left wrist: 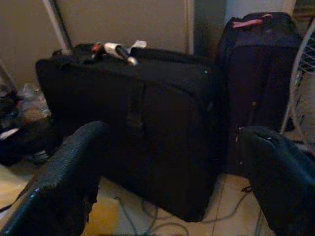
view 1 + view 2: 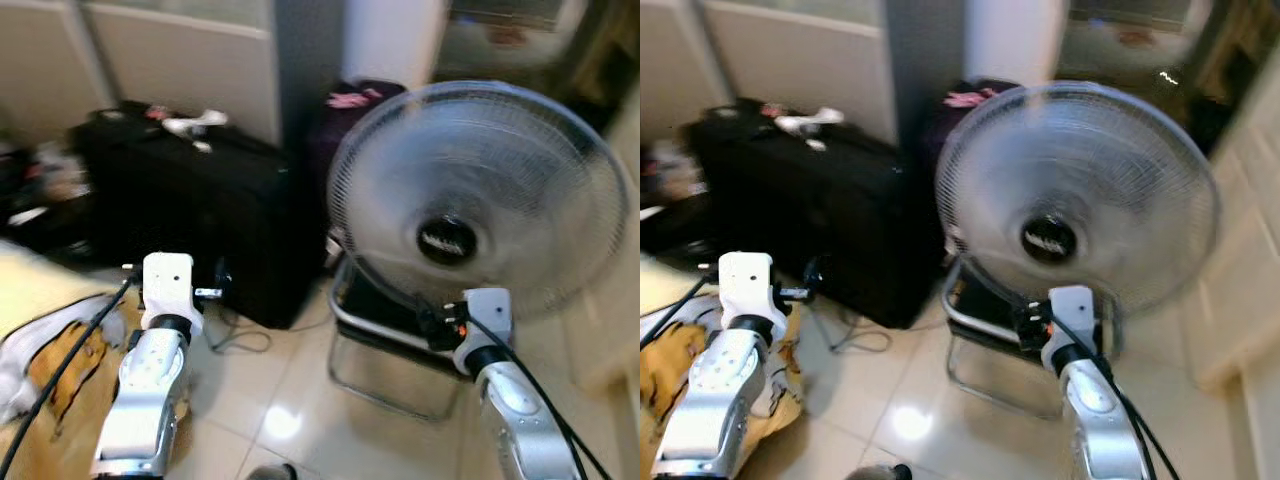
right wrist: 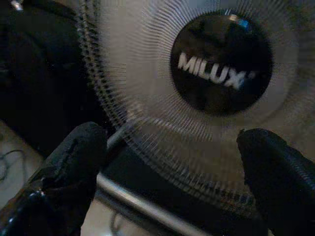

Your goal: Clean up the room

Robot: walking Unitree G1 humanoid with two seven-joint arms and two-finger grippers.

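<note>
A white round fan (image 2: 475, 200) with a black hub marked MILUX (image 3: 221, 64) stands right in front of me. My right gripper (image 3: 172, 172) is open just before its grille, with nothing between the fingers. A big black suitcase (image 2: 190, 215) stands to the left against the wall, with a white and red item (image 1: 118, 49) lying on top. My left gripper (image 1: 172, 167) is open and empty, facing that suitcase from a short way off. A yellow and white cloth (image 2: 60, 380) lies on a bed under my left arm.
A second dark suitcase (image 2: 350, 110) with a pink tag stands behind, between the black suitcase and the fan. A metal tube frame (image 2: 380, 390) sits under the fan. Loose cables (image 2: 240, 340) lie on the tiled floor. Dark clutter (image 2: 40, 190) is piled at far left.
</note>
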